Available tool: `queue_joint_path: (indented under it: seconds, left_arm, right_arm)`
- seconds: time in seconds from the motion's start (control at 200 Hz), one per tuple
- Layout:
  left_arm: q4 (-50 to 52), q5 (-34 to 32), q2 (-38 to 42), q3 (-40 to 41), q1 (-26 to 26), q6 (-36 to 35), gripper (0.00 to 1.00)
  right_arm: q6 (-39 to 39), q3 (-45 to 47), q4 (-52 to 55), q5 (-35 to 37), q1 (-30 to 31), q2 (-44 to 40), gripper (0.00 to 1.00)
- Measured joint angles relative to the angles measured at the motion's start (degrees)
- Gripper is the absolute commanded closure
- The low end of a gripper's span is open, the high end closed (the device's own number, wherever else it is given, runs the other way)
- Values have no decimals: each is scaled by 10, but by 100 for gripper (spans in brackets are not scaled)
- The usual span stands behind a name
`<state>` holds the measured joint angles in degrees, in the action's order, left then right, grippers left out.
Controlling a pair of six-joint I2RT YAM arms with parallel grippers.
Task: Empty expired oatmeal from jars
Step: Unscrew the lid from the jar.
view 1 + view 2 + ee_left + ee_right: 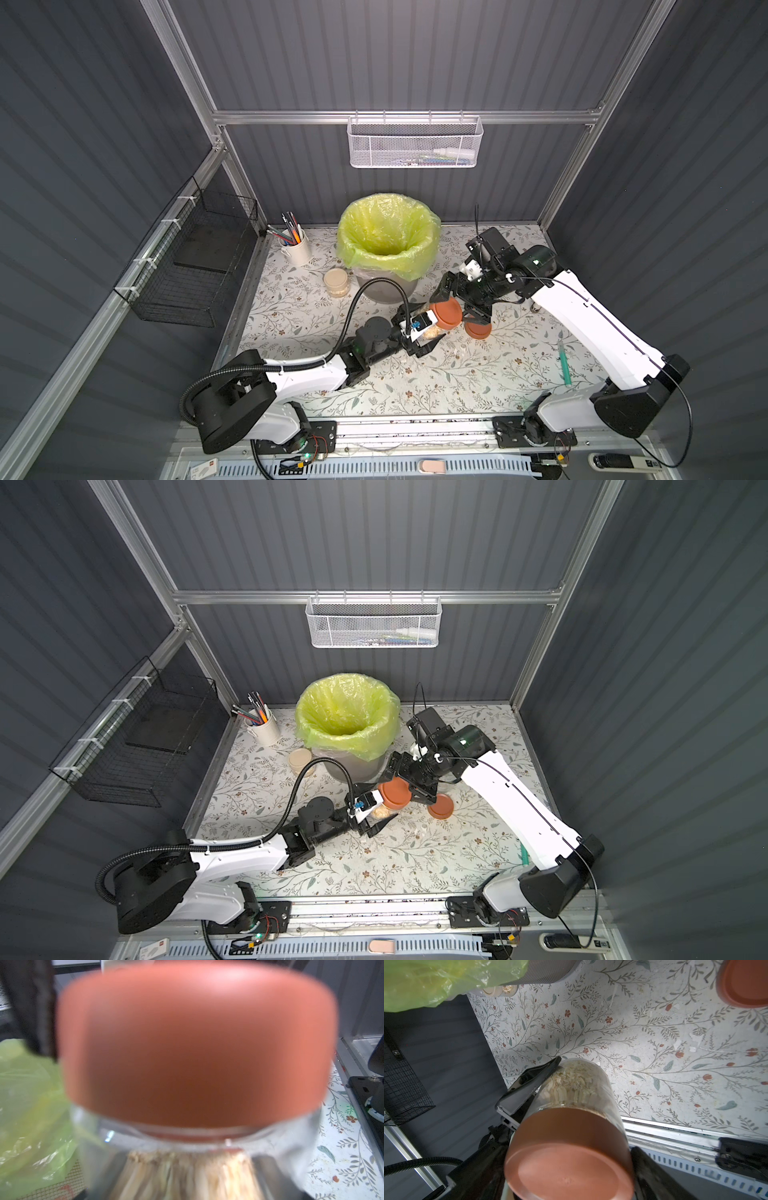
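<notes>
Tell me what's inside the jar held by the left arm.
Pale oatmeal flakes show through the glass jar. Its terracotta lid is on, hiding the mouth and the fill under it.

A grey bin (380, 291) lined with a yellow-green bag (365, 220) stands at the back of the flowered bench (415, 382). Near the bin is a white cup of pens (296, 251), and beyond that cup a black wire basket (195, 266) hangs on the side wall. Above the bin a white mesh basket (413, 145) hangs on the rail, and well apart from the bin lies a slim green stick (564, 363).
</notes>
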<state>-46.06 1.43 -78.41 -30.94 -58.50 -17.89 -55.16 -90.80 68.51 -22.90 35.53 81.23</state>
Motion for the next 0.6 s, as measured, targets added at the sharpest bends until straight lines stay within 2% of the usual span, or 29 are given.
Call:
queue_joint_path:
  seconds: [0.265, 0.6]
  left_arm:
    - [1, 0, 0, 3, 1, 3, 88]
    - [-7, 25, 2, 11, 5, 37, 89]
  right_arm:
    - [50, 0, -2, -5, 0, 4, 29]
    - [239, -5, 0, -20, -2, 7, 34]
